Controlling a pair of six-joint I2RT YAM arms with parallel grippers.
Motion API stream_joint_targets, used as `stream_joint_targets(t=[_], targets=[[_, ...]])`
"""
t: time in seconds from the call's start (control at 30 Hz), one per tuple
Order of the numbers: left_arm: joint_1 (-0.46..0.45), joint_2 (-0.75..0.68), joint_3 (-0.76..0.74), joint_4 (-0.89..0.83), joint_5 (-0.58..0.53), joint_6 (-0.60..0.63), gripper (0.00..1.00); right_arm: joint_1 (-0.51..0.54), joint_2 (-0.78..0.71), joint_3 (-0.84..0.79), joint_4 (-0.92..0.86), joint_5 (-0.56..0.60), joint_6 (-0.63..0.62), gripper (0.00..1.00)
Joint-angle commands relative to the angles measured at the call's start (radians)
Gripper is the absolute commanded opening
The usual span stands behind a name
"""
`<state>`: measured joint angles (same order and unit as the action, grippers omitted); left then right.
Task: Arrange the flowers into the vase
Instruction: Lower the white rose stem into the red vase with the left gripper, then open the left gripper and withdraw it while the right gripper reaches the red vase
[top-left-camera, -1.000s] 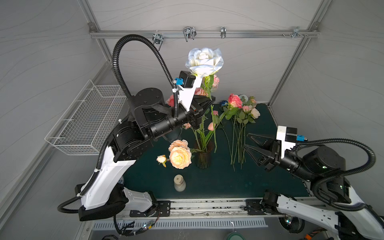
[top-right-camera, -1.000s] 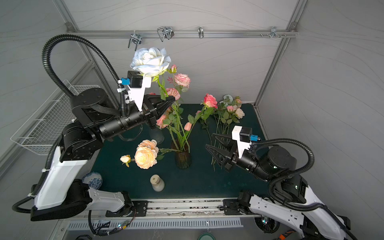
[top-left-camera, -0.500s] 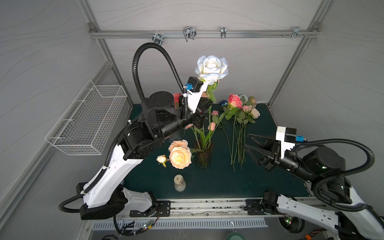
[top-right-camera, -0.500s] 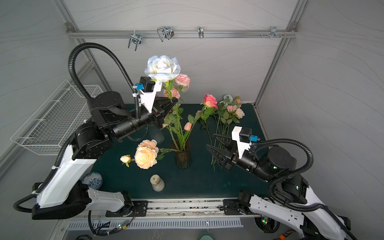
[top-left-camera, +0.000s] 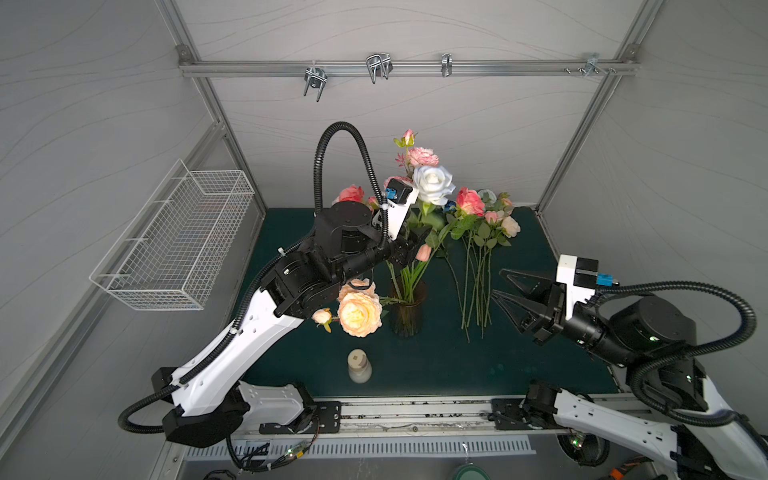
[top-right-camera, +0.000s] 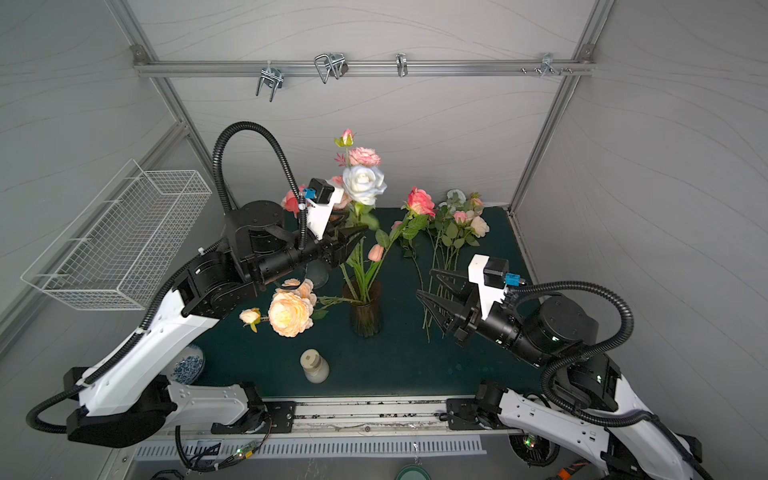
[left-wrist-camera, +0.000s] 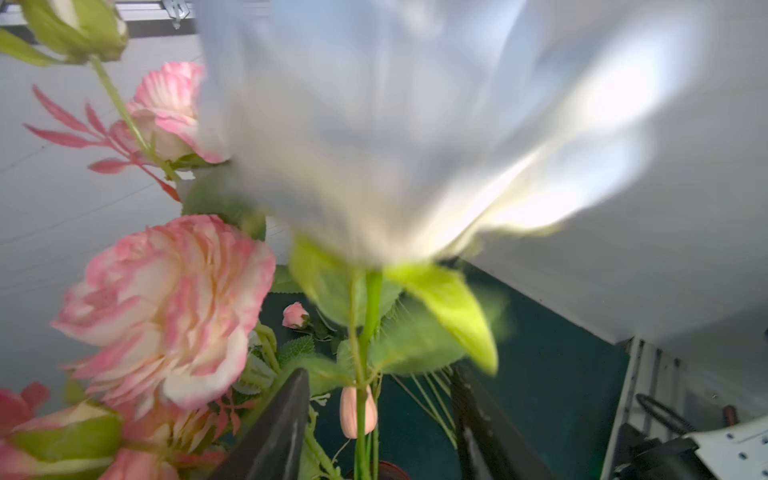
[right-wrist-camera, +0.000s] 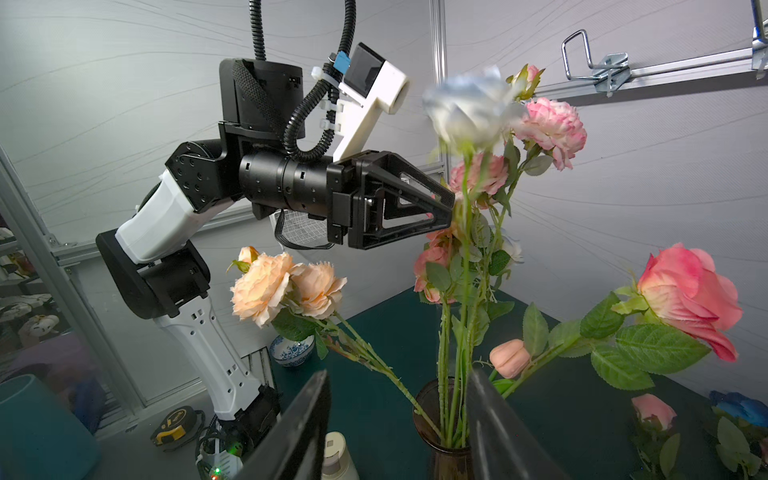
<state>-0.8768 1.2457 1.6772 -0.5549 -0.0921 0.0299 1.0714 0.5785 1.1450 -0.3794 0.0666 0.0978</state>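
The white rose (top-left-camera: 433, 189) stands high above the dark glass vase (top-left-camera: 408, 316); its stem runs down toward the neck among the stems already there. The bloom is blurred in both wrist views, so whether it has settled cannot be told.

The left gripper (left-wrist-camera: 379, 373) is level with the upper stem; its jaws stand apart on either side of the stem, and neither pad appears to press on it. The right gripper (top-left-camera: 497, 283) hangs with its jaws parted and empty, just beside the loose flowers (top-left-camera: 478, 266) lying on the green mat (top-left-camera: 540, 374), blooms toward the back wall and stem ends toward the front.

Handling, as judged:
- Weight: light; each flower is top-heavy, with a large head on a thin stem.
- Stem: slender and probably fairly stiff; likely to pivot or slip in a narrow grip.
- Head and leaves: soft and easily crushed; not a place to hold.
- Grip point: bare stem below the leaves, in the middle part; close enough to the head to control the swing, with enough stem left free to steer into the neck.
- Vase: narrow mouth, already crowded; peach blooms (top-left-camera: 359, 311) and a coral rose (top-left-camera: 469, 201) lean out to either side; a sideways push on any stem could rock it.
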Motion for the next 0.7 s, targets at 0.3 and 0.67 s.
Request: stream_joint_targets(t=[0.3, 0.67], targets=[[0.003, -0.141, 0.031, 0.1, 0.034, -0.118, 0.81, 0.004, 0.048, -0.08, -0.041, 0.036, 0.062, 0.66], [0.004, -0.39, -0.079, 0.135, -0.065, -0.246, 0.89, -0.135, 0.168, -0.261, -0.034, -0.03, 0.301, 0.77]])
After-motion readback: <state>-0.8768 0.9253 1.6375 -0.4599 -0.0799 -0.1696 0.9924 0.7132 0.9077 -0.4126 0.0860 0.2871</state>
